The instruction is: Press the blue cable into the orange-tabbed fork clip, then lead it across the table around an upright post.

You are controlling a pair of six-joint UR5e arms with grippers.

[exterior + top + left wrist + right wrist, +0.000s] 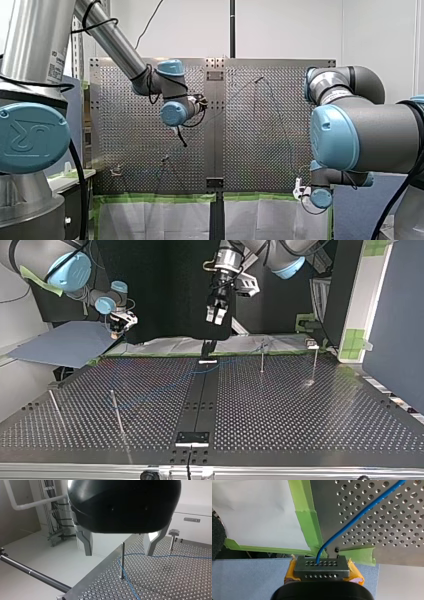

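Blue cable [362, 513]: end hidden inside right jaws pinching it; left jaws spread apart.

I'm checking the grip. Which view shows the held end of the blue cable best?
The right wrist view: the blue cable shows clearly, running off the table into my right arm's jaws. The left wrist view shows only slack beside a post; the top view a faint line; the front view barely anything.

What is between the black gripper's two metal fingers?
In the left wrist view, my left gripper holds nothing: a thin upright metal post shows beyond the gap, the blue cable curving past its foot.
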